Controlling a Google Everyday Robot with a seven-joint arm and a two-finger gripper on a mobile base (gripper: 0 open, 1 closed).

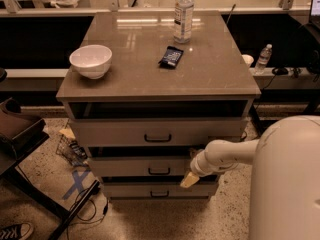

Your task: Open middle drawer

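Observation:
The middle drawer (145,167) is the second of three grey-beige fronts in the cabinet, with a small dark bar handle (159,171) at its centre. A dark gap shows above its front. My gripper (189,179), pale yellow at the tip, is at the end of the white arm (225,156). It sits against the right part of the middle drawer's front, at its lower edge, to the right of the handle. The top drawer (157,132) has a larger handle, and the lowest drawer (159,190) is below.
On the cabinet top (220,74) are a white bowl (91,60), a dark snack packet (171,56) and a water bottle (183,14). A brown chair (17,134) and cables (82,204) are on the left. My white body (287,179) fills the right.

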